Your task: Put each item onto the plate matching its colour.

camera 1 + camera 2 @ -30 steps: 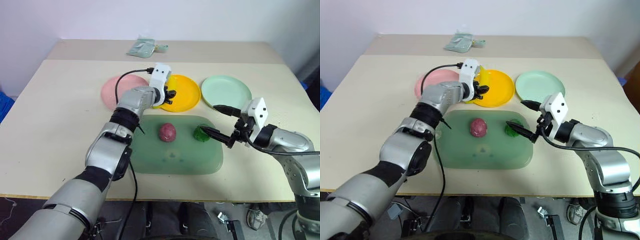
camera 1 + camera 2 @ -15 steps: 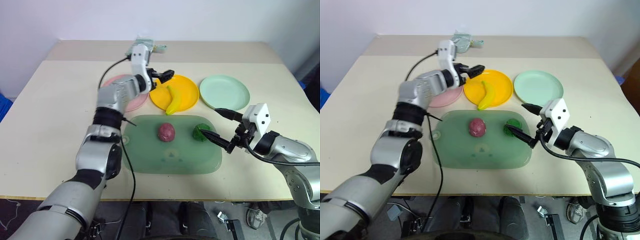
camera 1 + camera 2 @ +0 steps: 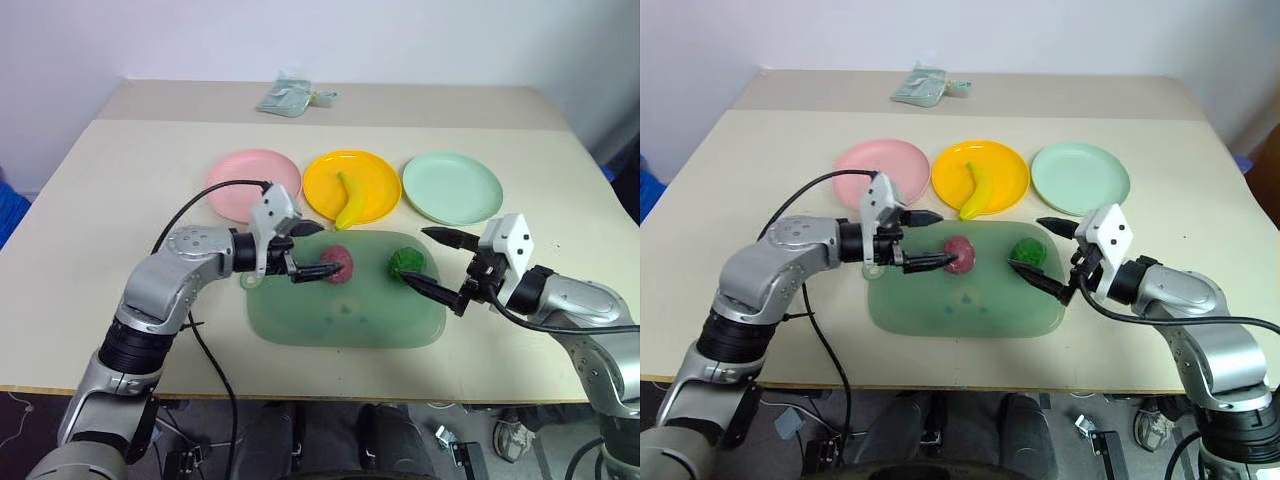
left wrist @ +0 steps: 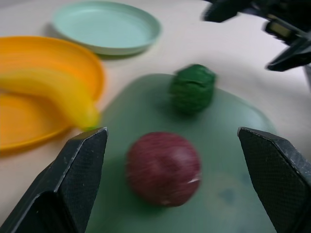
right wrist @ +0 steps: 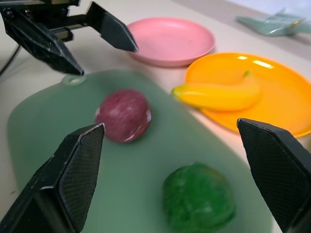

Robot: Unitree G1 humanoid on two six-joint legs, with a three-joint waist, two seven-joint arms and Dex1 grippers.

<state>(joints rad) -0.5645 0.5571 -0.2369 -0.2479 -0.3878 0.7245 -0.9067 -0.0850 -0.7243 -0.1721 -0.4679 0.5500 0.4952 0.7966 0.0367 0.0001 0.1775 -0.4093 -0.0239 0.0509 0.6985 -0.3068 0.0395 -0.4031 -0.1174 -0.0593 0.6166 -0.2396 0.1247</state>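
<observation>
The yellow banana (image 3: 348,200) lies on the yellow plate (image 3: 378,172), between the pink plate (image 3: 240,185) and the mint green plate (image 3: 452,187). Nearer me, the maroon-pink lump (image 3: 338,263) and the dark green ball (image 3: 411,262) rest on the translucent green board (image 3: 345,310). My left gripper (image 3: 317,250) is open at the lump's left side, fingertips apart from it; the lump (image 4: 163,167) sits between the fingers (image 4: 77,170) in the left wrist view. My right gripper (image 3: 1026,243) is open too, its fingers straddling the green ball (image 5: 198,204) from the right.
A grey-green packet (image 3: 285,98) lies at the back of the beige table (image 3: 130,200). The table's right edge is close beside my right arm. A blue object (image 3: 8,205) stands off the table's left side.
My left gripper opened and left the banana on the yellow plate, then drew back toward me to the board beside the maroon lump. The right arm has kept still.
</observation>
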